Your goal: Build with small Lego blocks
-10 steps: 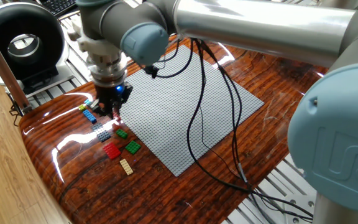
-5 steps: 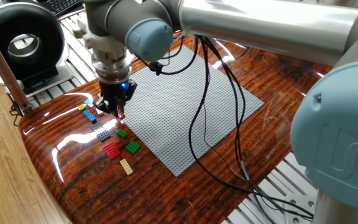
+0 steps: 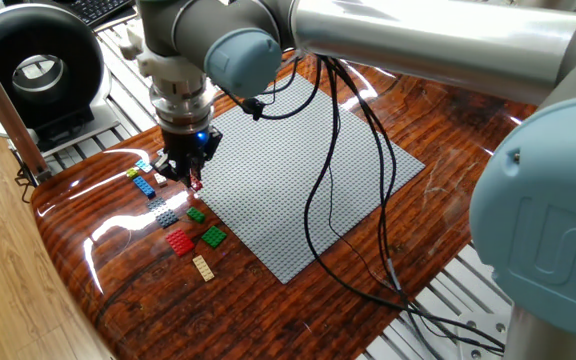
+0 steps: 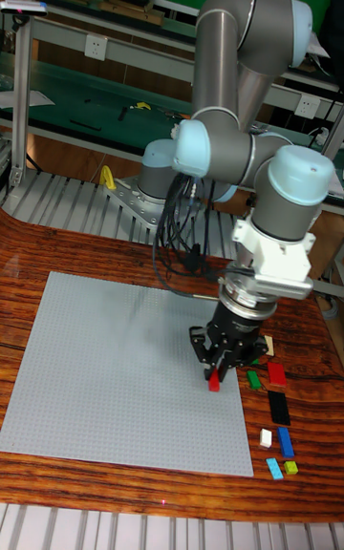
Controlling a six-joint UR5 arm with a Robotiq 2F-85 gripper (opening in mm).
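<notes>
My gripper [image 3: 190, 176] [image 4: 225, 366] points straight down over the near left edge of the grey baseplate [image 3: 298, 170] [image 4: 105, 369]. It is shut on a small red brick [image 3: 196, 184] [image 4: 215, 382], held just above the plate's edge. Loose small Lego blocks lie on the wood beside it: a blue one [image 3: 145, 186], a yellow-green one [image 3: 133, 173], a dark grey one [image 3: 165, 213], two green ones [image 3: 196, 214] [image 3: 213, 236], a red one [image 3: 179, 242] [image 4: 277, 374] and a tan one [image 3: 203, 267].
A black round device [image 3: 38, 65] stands at the back left beyond the table's edge, with a keyboard [image 3: 103, 8] behind it. Black cables [image 3: 318, 200] hang from the arm across the baseplate. The robot's elbow [image 3: 548, 240] fills the right side.
The gripper has shifted slightly right, toward the baseplate's edge, carrying the red brick. The loose blocks have not moved.
</notes>
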